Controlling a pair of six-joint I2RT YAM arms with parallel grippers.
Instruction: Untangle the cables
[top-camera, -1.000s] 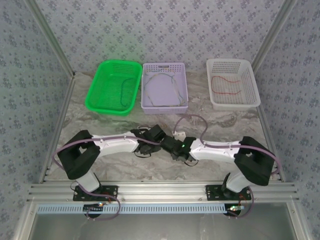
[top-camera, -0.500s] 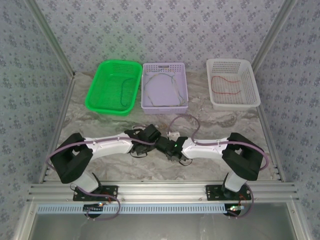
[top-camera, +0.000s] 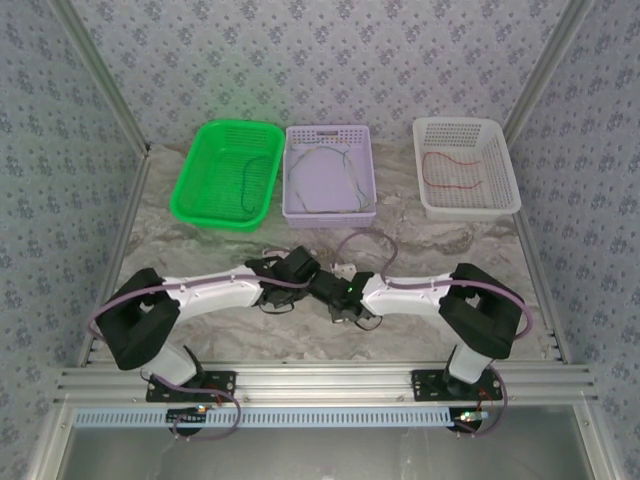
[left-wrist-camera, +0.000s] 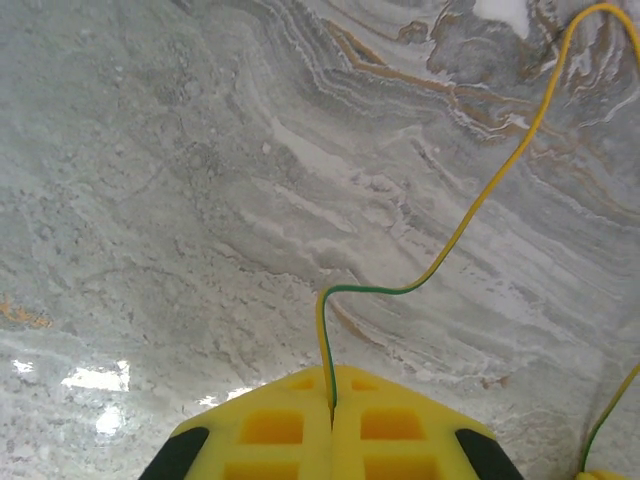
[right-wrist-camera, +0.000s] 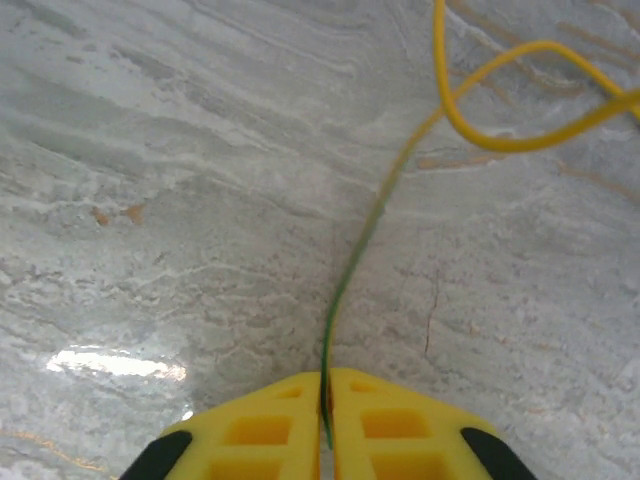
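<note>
The left gripper (left-wrist-camera: 332, 400) pinched the yellow wire (left-wrist-camera: 470, 215) tight and the right gripper was still closing on it. In 1 second they had moved closer (so it hung loose, not pulled).

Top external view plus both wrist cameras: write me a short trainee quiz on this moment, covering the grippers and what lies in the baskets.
1. True or false: the left gripper and the right gripper are each shut on a yellow-green wire.
2. Short answer: what colour is the thin wire lying in the green basket?
3. Pick one. The red wire lies in: A the green basket, B the white basket, C the left gripper.

Key: 1 false; 2 dark; 3 B.
</note>
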